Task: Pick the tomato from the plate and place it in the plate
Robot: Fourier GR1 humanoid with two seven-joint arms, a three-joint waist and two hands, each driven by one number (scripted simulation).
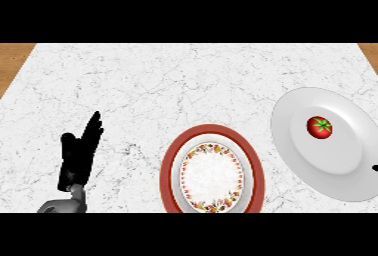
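From the head view, the left hand (77,157) rises from the lower edge with fingers straight and together, resting open over the marble counter (148,80); its forearm is mostly cut off below. Only a small dark tip shows at the right edge, too little to tell the right hand's state. The tomato (320,127) lies well to the right of the left hand, on the white plate (295,112), which is clipped by the right edge. Between them sits the red-rimmed plate (170,165), its lower rim cut off.
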